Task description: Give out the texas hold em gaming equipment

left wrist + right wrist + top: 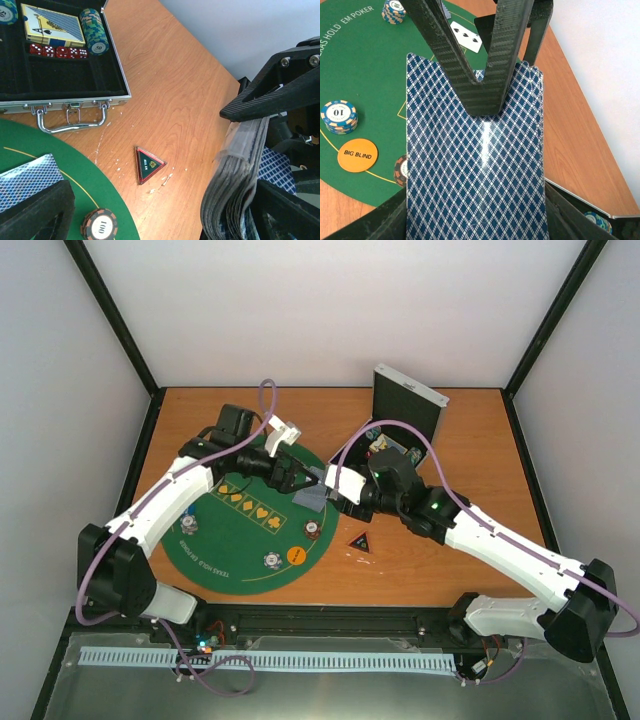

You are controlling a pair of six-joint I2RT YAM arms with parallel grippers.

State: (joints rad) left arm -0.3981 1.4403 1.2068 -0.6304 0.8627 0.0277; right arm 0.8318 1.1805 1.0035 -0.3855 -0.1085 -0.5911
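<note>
Deck (pixel 475 165) of blue-backed cards sits clamped in my right gripper (pixel 475 222), hovering over the edge of the green mat (pixel 365 70). My left gripper (pixel 292 476) is spread wide, one finger flat on the top card. Dealing step, I reckon: next I need to drag just that one card off.

I see the mat (pixel 230 540) on the desk (pixel 465 445), the case (pixel 408 400) behind its right side. The triangular marker (pixel 360 542) lies just right of the mat.

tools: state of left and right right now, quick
left tool: looks open, one finger on the deck of cards
right tool: closed on the deck of cards
</note>
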